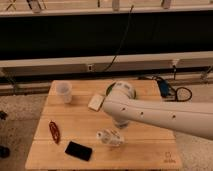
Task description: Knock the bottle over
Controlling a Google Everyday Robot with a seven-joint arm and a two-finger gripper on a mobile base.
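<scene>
1. A black phone [78, 150] is lying flat near the front edge of the table [145, 150], to the left of and slightly nearer than the bottle.
2. The bottle [110, 137] is lying on its side on the table, front of centre, with its long axis running roughly left to right and parallel to the front edge. Which end carries the cap cannot be told.
3. A red looped object [54, 131] is resting on the table to the left of the bottle, beyond the phone.
4. The gripper [120, 123] is hanging just behind and slightly right of the bottle, low over the table, at the end of a thick white arm [160, 115] that is reaching in from the right edge of the view. Whether the jaws are released or clenched cannot be told.
5. A pale rectangular block [96, 102] is lying behind the bottle, just left of the arm's rounded joint.
6. A clear plastic cup [63, 92] is standing upright at the far left corner of the table, well apart from the bottle.
7. The table is showing light wooden planks with visible grain.
8. Beyond the table's far right corner, a blue object [165, 88] and a coiled black cable [182, 93] are sitting on the speckled floor.
9. Farther back, a long pale rail [60, 62] is running across a dark wall, with a black cord [122, 40] dropping toward an outlet.
</scene>
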